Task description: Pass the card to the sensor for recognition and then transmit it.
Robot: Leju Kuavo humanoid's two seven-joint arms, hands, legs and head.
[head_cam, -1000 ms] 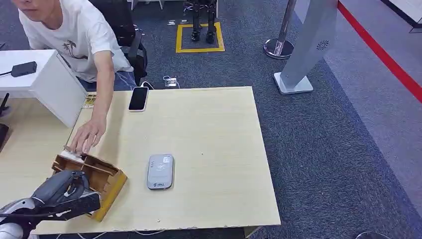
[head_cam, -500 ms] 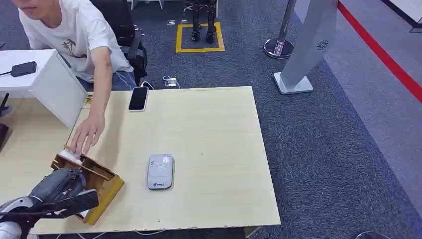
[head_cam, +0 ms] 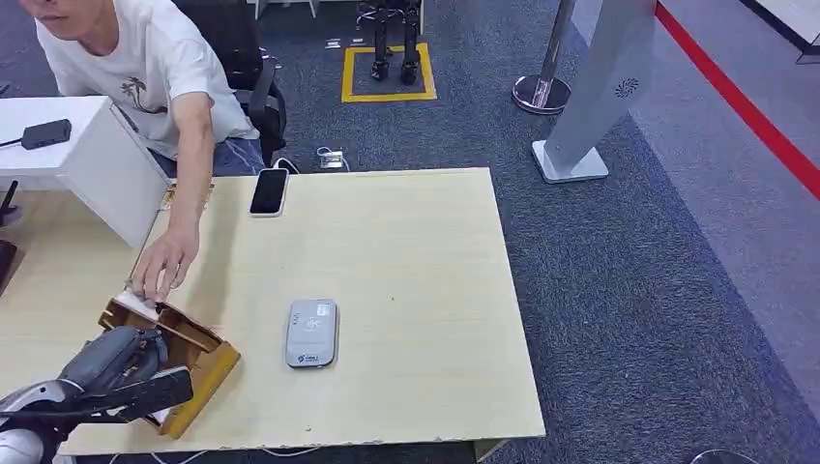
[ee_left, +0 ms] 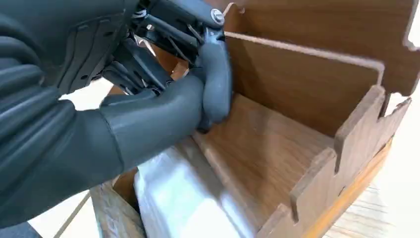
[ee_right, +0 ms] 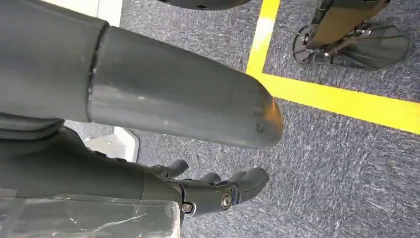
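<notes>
Grey left hand (ee_left: 148,114) fingers opening over one white card (ee_left: 183,198) inside one wooden box (head_cam: 189,362) at the table's (head_cam: 406,242) 8 o'clock, right hand (ee_right: 163,144) loosely spread, holding nothing, one grey sensor (head_cam: 311,333) mid-table, one person's hand (head_cam: 164,266) on the box's far end, one phone (head_cam: 269,190) at 11 o'clock.

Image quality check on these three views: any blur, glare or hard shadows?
Head view: sharp, even light; soft shadow beside the person's hand on the table. Left wrist view: the left hand and the wooden box are fairly crisp, the pale wrapped item is blurred and glary. Right wrist view: the thumb is soft, the carpet sharper.
</notes>
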